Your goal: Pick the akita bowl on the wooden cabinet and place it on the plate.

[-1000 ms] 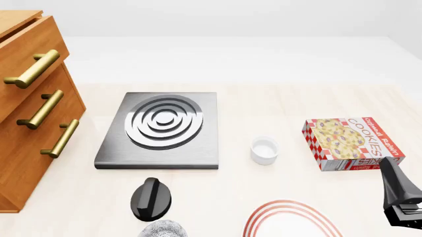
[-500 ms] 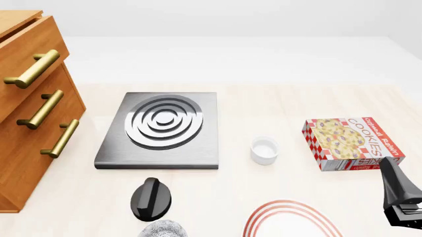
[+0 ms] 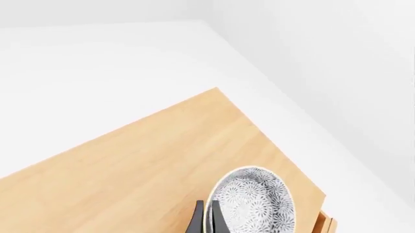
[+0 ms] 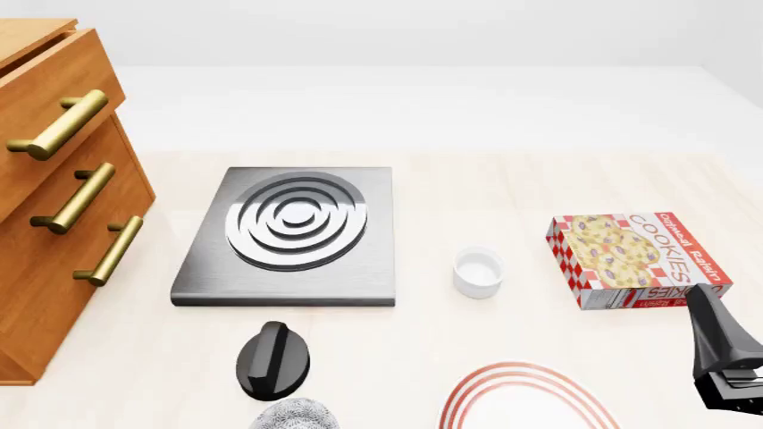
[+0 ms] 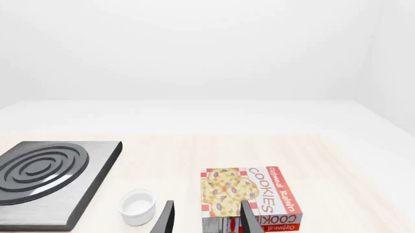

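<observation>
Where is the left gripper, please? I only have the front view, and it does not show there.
Observer: The left gripper is over the top of the wooden cabinet, at the akita bowl.
Operator: Thank you. Has it gripped the bowl?
Observer: It looks so: its fingers are almost together, with the bowl's pale rim between them.
Operator: And are the right gripper's jaws open? I cannot tell from here.
Observer: Yes, the right gripper is open and holds nothing; the Oatmeal Raisin cookie box lies just beyond it.
</observation>
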`<state>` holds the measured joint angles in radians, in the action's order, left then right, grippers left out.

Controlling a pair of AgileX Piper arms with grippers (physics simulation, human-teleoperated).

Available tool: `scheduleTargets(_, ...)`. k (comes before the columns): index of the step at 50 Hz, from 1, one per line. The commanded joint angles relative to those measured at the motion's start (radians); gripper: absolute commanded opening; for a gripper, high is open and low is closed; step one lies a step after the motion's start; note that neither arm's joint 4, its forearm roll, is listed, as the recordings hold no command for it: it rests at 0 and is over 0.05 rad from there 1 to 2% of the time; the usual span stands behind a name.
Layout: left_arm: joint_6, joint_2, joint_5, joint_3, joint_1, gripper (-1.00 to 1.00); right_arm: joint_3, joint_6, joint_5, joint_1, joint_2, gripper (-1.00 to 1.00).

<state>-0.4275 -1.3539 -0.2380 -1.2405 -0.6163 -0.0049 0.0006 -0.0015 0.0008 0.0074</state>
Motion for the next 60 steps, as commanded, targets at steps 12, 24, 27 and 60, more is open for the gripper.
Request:
scheduleTargets(12, -0.109, 0.067, -0.043, 0.025, 0.049, -1.00, 0.000, 0.000, 0.000, 0.000, 0.000, 1.00)
scheduleTargets(24, -0.194, 0.155, -0.112, -0.002, 0.124, -1.00, 0.000, 0.000, 0.000, 0.000, 0.000, 1.00)
scheduleTargets(27, -0.214, 0.170, -0.121, -0.005, 0.136, -1.00, 0.000, 0.000, 0.000, 0.000, 0.000, 1.00)
scheduleTargets(60, -0.308, 0.259, -0.150, -0.012, 0.351, -1.00, 0.000, 0.000, 0.000, 0.000, 0.000, 1.00)
